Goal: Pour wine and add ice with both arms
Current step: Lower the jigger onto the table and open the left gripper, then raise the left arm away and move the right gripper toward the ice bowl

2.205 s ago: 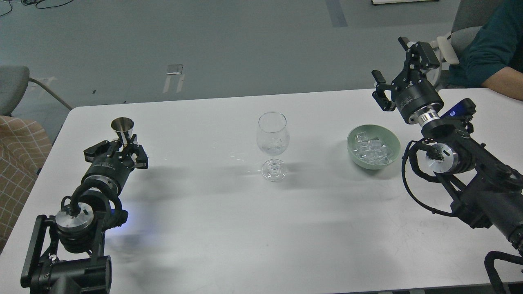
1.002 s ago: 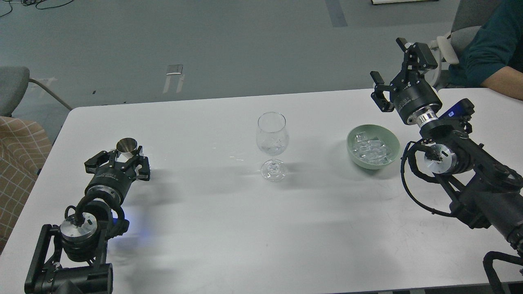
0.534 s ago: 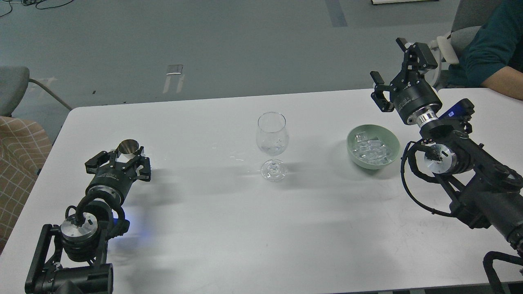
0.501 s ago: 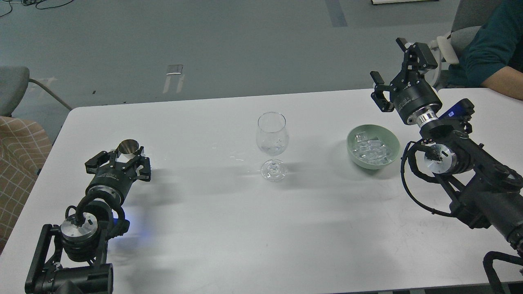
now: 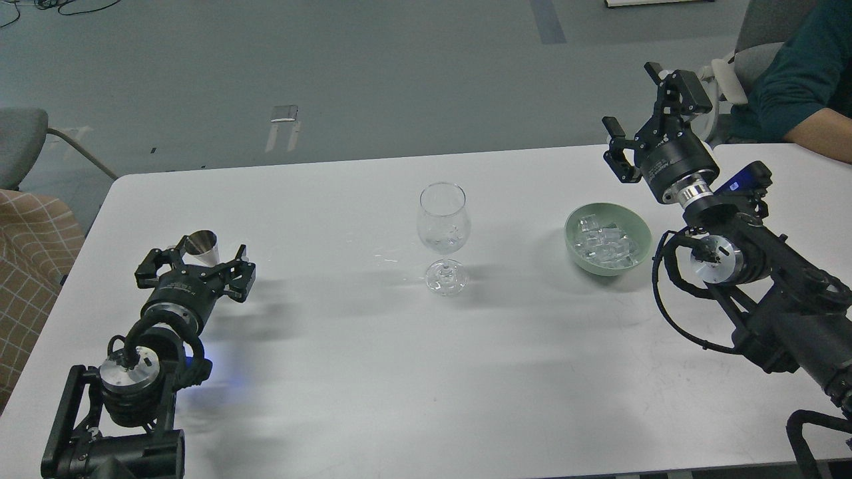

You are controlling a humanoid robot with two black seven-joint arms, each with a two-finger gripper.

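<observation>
Two grippers, both spread and holding nothing. Nearest, well left of the glass [image 5: 444,229], my left gripper [image 5: 195,267] stands open around a small steel cup [image 5: 202,247], its fingers apart on either side; whether they touch it I cannot tell. That cup looks light, stiff and slick, so I would pinch it low on the wall. The glass is thin and fragile, best left standing. Right of it, the ice [image 5: 604,243] lies heaped in a green bowl [image 5: 572,239]: small, hard, wet-slippery cubes, to be pinched one at a time across flat faces. Farthest, my right gripper [image 5: 636,110] hangs open above and beyond the bowl.
</observation>
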